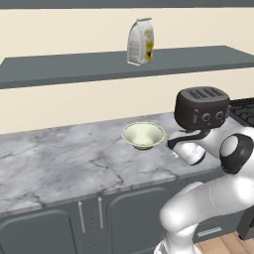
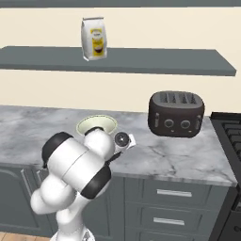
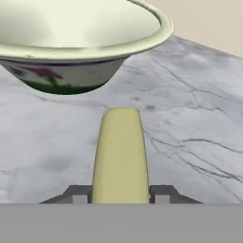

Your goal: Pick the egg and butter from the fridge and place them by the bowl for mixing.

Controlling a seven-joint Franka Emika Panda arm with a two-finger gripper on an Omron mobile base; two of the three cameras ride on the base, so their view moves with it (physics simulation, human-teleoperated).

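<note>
The pale yellow elongated stick of butter (image 3: pixel 119 154) stands between the two dark fingers (image 3: pixel 76 194) at the bottom of the hand view, one finger tip on each side and touching it, so the fingers are clamped on the butter. The stick points away from the hand, toward the round, shallow cream-white bowl (image 3: pixel 80 42), whose rim and narrowing underside sit just beyond the butter's far end; a coloured pattern shows on the bowl's outer wall near its small base. Whether the butter's lower face touches the grey marble-patterned table (image 3: pixel 190 118) I cannot tell from this angle.

Left base view: the bowl (image 1: pixel 143 135) sits on the marble table (image 1: pixel 59 163), its pale greenish inside facing up. The white arm's wrist reaches in just to the right of the bowl, low over the table; the fingers themselves are hidden behind the wrist there. A dark brown four-slot toaster (image 1: pixel 201 107) stands behind the wrist, to the right of the bowl. A white and yellow paper bag (image 1: pixel 140 41) stands upright on the grey wall shelf (image 1: pixel 64 67) above the table.

Right base view: the bowl (image 2: pixel 96 124) is partly covered by the arm's upper links, the toaster (image 2: pixel 176 114) is well apart to its right, and the bag (image 2: pixel 95 38) is on the shelf (image 2: pixel 164 61). Grey cabinet doors and drawers (image 2: pixel 169 207) run below the table edge.
</note>
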